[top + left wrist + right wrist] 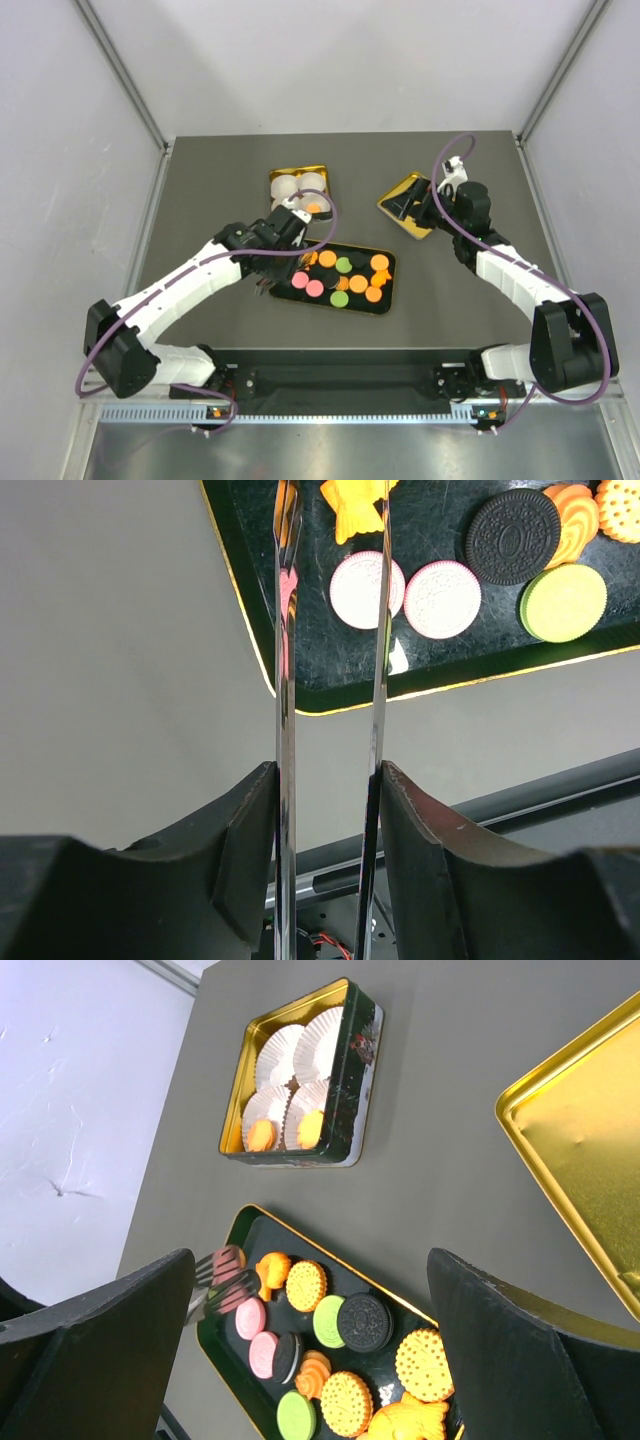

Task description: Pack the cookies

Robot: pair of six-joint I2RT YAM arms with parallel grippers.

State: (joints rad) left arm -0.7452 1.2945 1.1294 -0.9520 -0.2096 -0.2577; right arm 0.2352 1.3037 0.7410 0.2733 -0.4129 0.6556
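Between the right gripper's (312,1260) widely parted black fingers: square tin (366,1060) holding four paper cups (300,1050), orange cookies (262,1135) in two. Gold lid (585,1150) at right. Below, black tray (252,1232) of assorted cookies, left gripper's (213,1285) tines at its left end.

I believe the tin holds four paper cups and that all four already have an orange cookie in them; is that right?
Not quite. The tin does hold four paper cups, but only two have an orange cookie in them. The right wrist view shows the other two cups empty.
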